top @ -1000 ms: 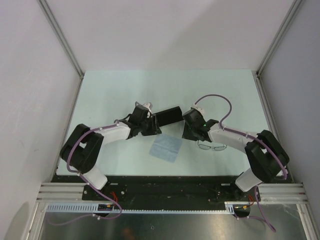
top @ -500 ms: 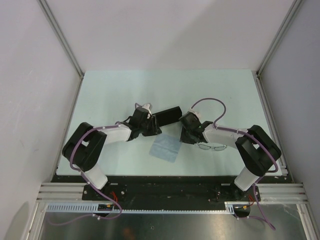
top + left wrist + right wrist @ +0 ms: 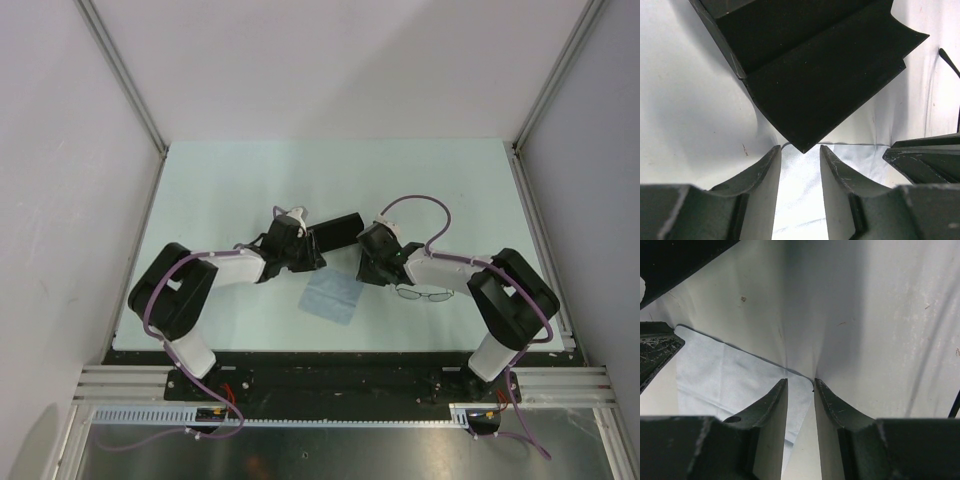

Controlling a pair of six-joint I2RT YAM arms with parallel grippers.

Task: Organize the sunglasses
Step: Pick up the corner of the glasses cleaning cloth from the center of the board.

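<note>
- Pale greenish tabletop, smooth and matte, lies between plain white walls.
- The sunglasses lie flat on it, behind the right claw and beside its wrist. They are a thin dark wire frame with two roundish clear lenses. The temple arms are too fine to make out.
- The right claw is only narrowly parted and holds nothing. Its dark, scuffed fingers stand on either side of one rounded corner of a light blue cloth. I cannot tell whether they touch the cloth.
- This cloth is a soft, thin square with a fine weave, and it spreads to the left of that claw.
- The left claw is a little wider apart and also empty. Its curved black fingers show small scratches.
- At the left claw's tips is one sharp corner of a black case, flat-sided and matte. It is just between the fingers.
</note>
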